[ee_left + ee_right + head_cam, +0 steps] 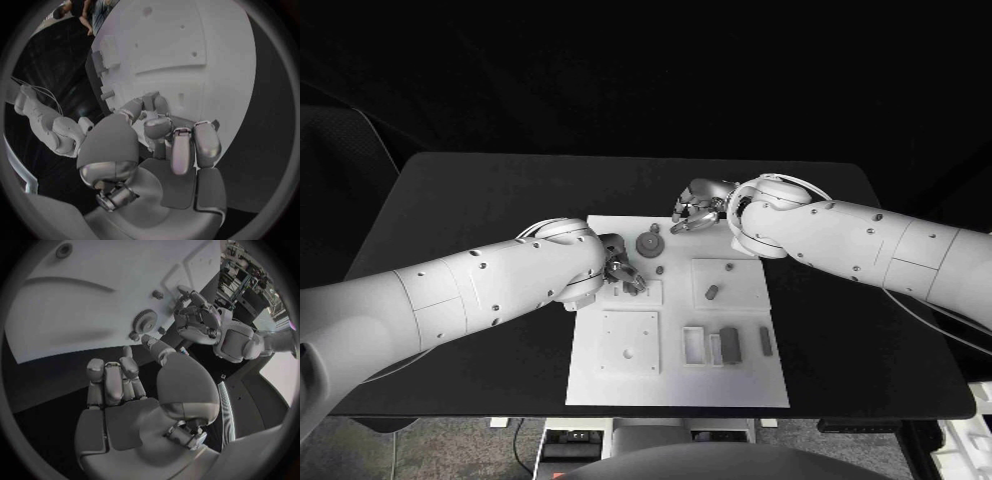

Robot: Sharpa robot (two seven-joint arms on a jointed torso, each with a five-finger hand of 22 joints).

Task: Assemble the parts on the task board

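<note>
A white task board (678,385) lies at the centre of the black worktop (473,200), a grey gear (649,243) at its 12 o'clock edge, the left hand (626,273) over its 10 o'clock area with fingers curled inward, holding a small grey block, and the right hand (692,213) at its 12 o'clock edge with fingers loosely apart, empty.

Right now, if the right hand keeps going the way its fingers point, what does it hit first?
Probably the gear on the task board: the right hand sits at the board's far edge, fingers aimed toward it. Height above the board is unclear.
</note>
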